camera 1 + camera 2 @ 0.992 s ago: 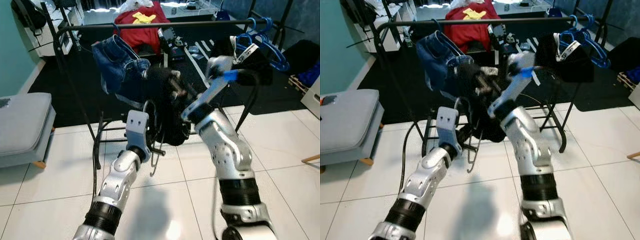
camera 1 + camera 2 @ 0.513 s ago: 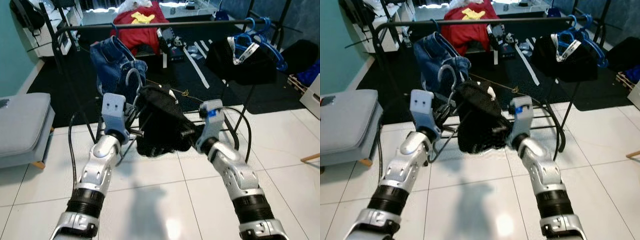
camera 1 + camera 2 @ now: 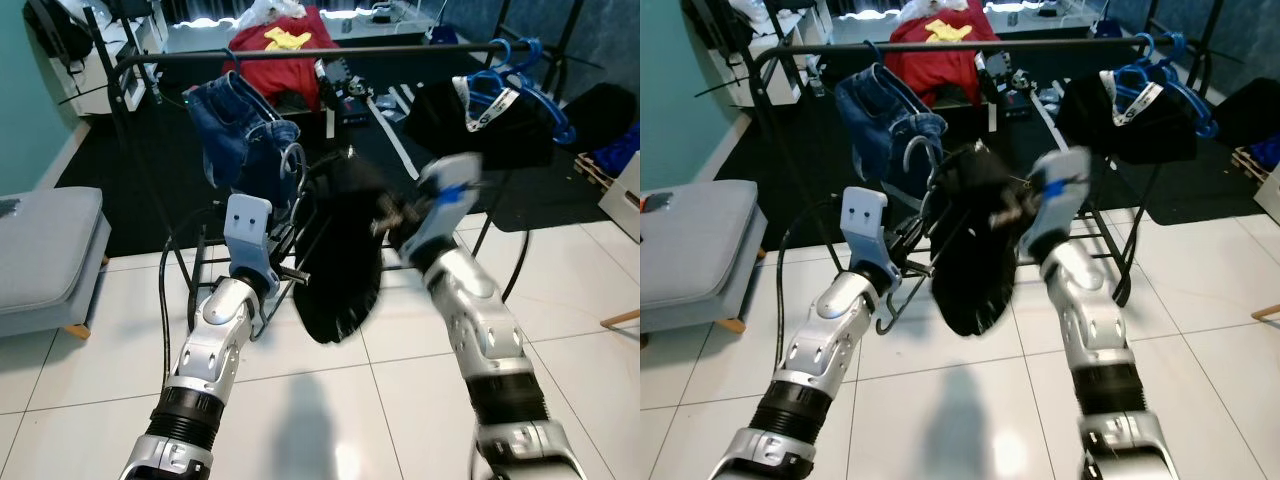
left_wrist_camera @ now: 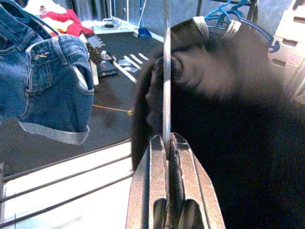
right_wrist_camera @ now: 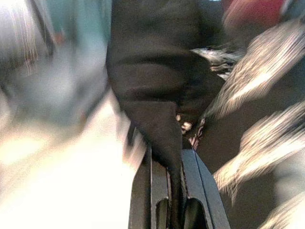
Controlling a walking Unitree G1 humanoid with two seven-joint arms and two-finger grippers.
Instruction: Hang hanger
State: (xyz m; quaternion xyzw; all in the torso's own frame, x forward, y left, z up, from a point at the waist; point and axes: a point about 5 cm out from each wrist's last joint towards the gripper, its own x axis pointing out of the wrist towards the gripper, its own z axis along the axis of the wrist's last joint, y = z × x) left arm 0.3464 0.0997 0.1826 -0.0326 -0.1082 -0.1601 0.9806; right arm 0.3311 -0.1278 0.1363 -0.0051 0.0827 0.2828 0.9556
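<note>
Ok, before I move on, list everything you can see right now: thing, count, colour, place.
Black garment: one, black, hanging on the wire hanger between both grippers.
Wire hanger: one, silver, hook well below the rail.
Clothes rail: one, black, across the back.
Denim shorts: one, blue, hanging on the rail's left part.
Blue hangers: several, on the rail's right end, over another dark garment.
Red garment: one, behind the rail.
Cushioned seat: one, grey, far left.
Floor: white tiles; a black rug under the rail.
Left gripper: fingers shut on the wire hanger.
Right gripper: fingers shut on the black garment; blurred.
</note>
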